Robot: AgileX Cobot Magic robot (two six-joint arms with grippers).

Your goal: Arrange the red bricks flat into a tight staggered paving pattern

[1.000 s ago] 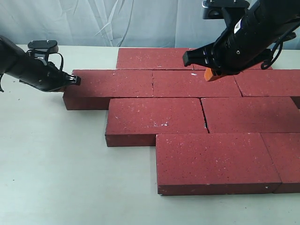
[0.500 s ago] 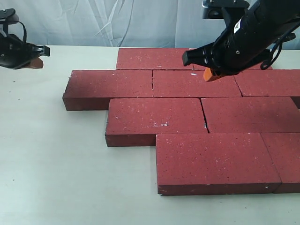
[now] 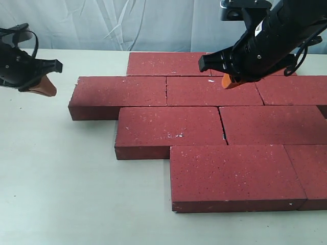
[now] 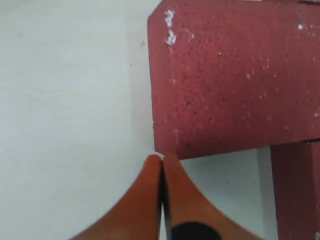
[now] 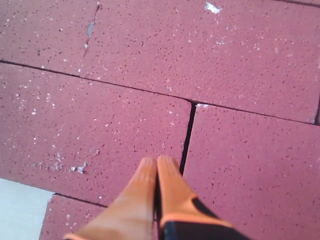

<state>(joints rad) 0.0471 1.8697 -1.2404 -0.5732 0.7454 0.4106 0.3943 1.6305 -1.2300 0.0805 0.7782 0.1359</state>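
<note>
Off the left end of the end brick (image 3: 120,92), the left gripper (image 3: 43,88) hangs over the bare table (image 3: 61,178) with its orange fingers (image 4: 145,200) pressed tight together and nothing between them. From the exterior view it sits clear of that brick. The left wrist view has the tips pointing at the end brick's (image 4: 230,80) near corner, looking close to it, though I can't tell if they touch.

The red bricks (image 3: 194,127) all lie flat on the table, spreading right from the end brick in four staggered rows. One row sits behind the end brick's row and two in front of it, each front row stepped further right. The joints look mostly snug, with one thin dark gap showing in the row just in front of the end brick's row.

One brick's worth to the right of the end brick, the right gripper (image 3: 232,81) is over the same row, fingers (image 5: 172,185) clamped shut on nothing. The right wrist view puts its tips right beside a seam (image 5: 187,137) between two bricks. It's well above the surface, not resting on it.
</note>
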